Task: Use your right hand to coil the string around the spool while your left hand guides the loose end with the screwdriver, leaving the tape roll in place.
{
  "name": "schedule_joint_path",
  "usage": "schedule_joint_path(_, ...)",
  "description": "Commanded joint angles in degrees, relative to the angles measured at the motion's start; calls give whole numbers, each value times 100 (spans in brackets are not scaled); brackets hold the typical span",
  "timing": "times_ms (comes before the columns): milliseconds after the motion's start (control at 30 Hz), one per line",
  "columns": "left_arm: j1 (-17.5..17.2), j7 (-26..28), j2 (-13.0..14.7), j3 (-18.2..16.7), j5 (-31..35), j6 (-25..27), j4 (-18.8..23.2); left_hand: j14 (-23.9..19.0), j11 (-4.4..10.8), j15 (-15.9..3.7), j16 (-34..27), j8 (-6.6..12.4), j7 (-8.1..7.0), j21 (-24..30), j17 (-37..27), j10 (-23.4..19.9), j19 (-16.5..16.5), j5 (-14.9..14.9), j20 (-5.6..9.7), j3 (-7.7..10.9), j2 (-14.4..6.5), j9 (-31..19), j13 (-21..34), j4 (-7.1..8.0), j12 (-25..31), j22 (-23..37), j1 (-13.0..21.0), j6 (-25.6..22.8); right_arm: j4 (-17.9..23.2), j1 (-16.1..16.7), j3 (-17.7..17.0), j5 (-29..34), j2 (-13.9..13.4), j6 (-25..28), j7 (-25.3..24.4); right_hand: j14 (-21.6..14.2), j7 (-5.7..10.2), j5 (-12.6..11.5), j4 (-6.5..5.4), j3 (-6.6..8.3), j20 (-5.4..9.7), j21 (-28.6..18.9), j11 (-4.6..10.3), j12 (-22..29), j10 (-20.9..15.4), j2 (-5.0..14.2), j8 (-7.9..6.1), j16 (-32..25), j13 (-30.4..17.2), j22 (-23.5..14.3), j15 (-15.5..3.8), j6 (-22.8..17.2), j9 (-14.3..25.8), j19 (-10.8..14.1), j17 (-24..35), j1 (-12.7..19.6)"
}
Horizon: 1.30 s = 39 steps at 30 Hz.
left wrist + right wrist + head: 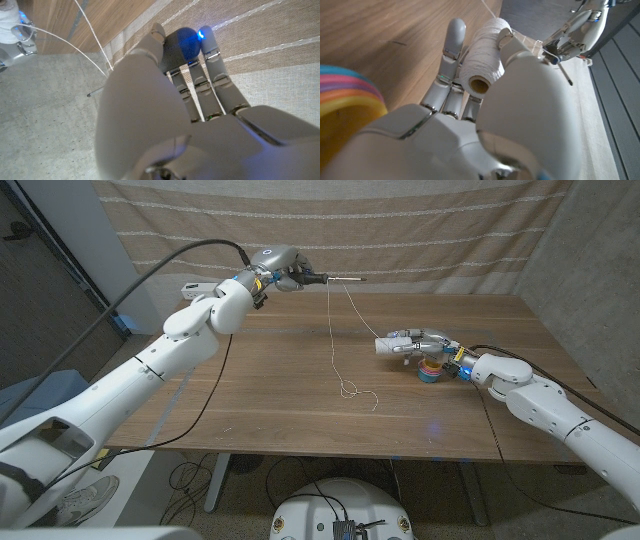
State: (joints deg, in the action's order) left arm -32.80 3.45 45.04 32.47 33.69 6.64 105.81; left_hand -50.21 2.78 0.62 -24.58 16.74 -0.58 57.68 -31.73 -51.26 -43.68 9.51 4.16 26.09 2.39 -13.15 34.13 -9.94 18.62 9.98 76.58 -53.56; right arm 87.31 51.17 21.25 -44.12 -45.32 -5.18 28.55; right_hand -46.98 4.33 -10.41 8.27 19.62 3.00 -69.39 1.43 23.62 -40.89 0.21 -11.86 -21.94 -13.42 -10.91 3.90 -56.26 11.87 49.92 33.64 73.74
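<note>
Right of the table's middle: right hand (420, 343) grips the spool (386, 346), beside the tape roll (431, 370).
Far edge: left hand (278, 268) clasps the screwdriver (335, 279); string (333, 330) hangs over its shaft.
Table's middle: string's loose end lies looped.

Open tabletop (250, 395) across the near-left half and along the near edge. String (333, 330) hangs slack from the raised screwdriver (335, 279) at the far edge down to a loose loop mid-table, cutting the middle passage. Right of the middle, right hand (420, 343) with spool (388, 345) sits just beside the tape roll (430, 371).
</note>
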Motion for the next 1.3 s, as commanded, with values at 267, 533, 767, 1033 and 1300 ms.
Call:
schedule_joint_path(267,388,253,-400,576,470,-171,-766,-815,-2,-1088,-4,-6,472,34,-16,-76,-1,34,740,127,-812,-23,29,59,-35,21,774,-807,-197,-619,162,-769,518,-708,2211,-2203,-646,-11,-24,39,856,-127,-487,70,-1340,794,-6,-8,-531,-16,-1666,-588,35,-877,73,759)
schedule_joint_path(533,544,167,-555,846,551,-336,-1033,-818,-4,-1078,7,-15,472,45,-12,-83,-4,32,736,132,-813,-17,36,57,-50,22,779,-818,-312,-1043,277,-856,852,-790,2539,-2225,-645,1,-11,44,853,-194,-504,61,-1355,785,-1,-5,-532,-13,-1664,-575,36,-856,92,777)
schedule_joint_path(767,584,53,-616,966,480,-500,-1147,-806,-9,-1078,11,-25,480,51,-26,-95,-1,31,736,136,-812,-14,37,53,-63,21,786,-822,-390,-1330,327,-791,1045,-802,2470,-2236,-649,9,-11,47,854,-237,-502,49,-1370,781,-3,6,-525,-7,-1656,-579,36,-859,98,776)
schedule_joint_path(1033,608,-96,-658,1081,405,-694,-1237,-813,0,-1077,17,-40,469,58,-28,-101,3,28,739,137,-810,-10,45,58,-78,20,782,-818,-485,-1564,295,-769,1245,-816,2207,-2238,-649,15,-18,51,855,-285,-478,29,-1370,779,-5,34,-521,3,-1651,-583,36,-874,91,767)
schedule_joint_path(1300,498,-175,-625,964,73,-907,-1123,-810,-10,-1063,19,-43,471,65,-44,-100,7,27,738,138,-809,-20,62,59,-91,20,781,-826,-742,-1633,111,-773,1547,-982,1515,-2252,-646,17,-26,54,859,-321,-472,13,-1382,777,-6,47,-515,12,-1641,-584,36,-895,93,754)
